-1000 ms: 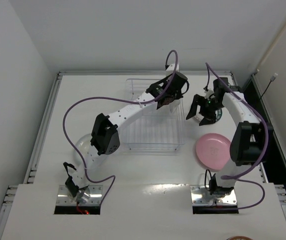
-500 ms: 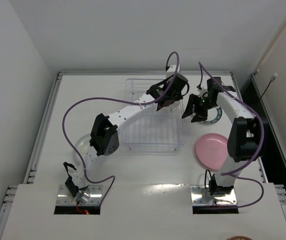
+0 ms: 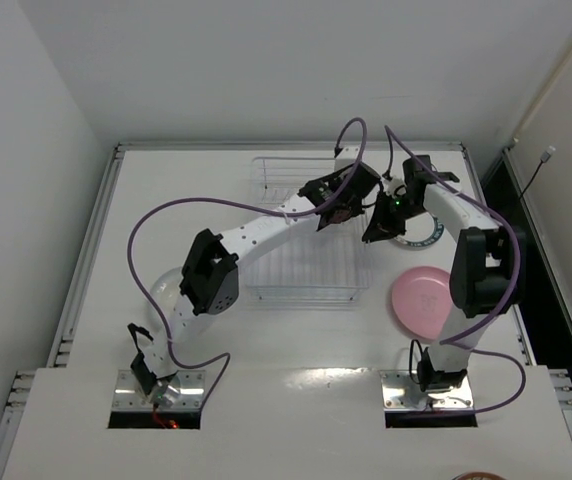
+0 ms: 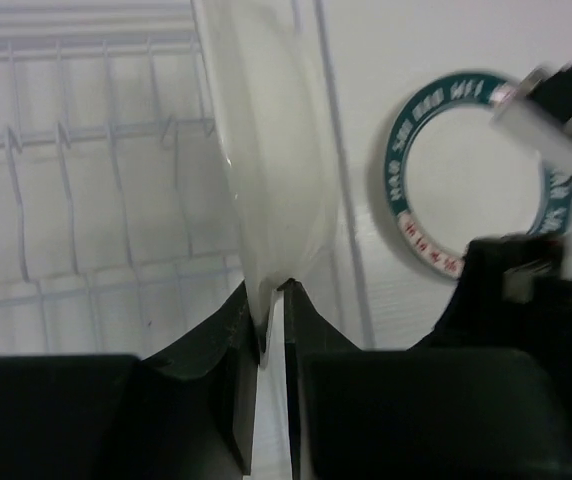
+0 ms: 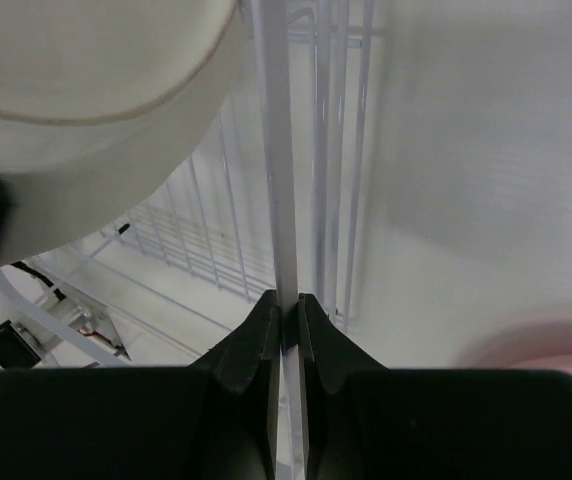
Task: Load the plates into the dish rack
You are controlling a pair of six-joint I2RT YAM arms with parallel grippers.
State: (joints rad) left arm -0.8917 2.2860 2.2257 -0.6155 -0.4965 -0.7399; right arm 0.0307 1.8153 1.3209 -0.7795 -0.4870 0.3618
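While your left tool (image 4: 271, 292) pinches the glass plate (image 4: 271, 140) on edge above the rack's (image 4: 86, 128) right end, ready for a slot, your right tool (image 5: 284, 305) is pressed together on a thin white strip, seemingly the rack's rim, probably steadying it.

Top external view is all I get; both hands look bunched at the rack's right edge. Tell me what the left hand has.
Observer: The left hand is shut on the rim of the clear plate, which barely shows from above.
Operator: Give me its tilt.
Observer: It stands on edge, at the right side of the rack.
Operator: Now the right hand.
Observer: The right hand is shut on a thin pale edge, apparently that same plate's rim.
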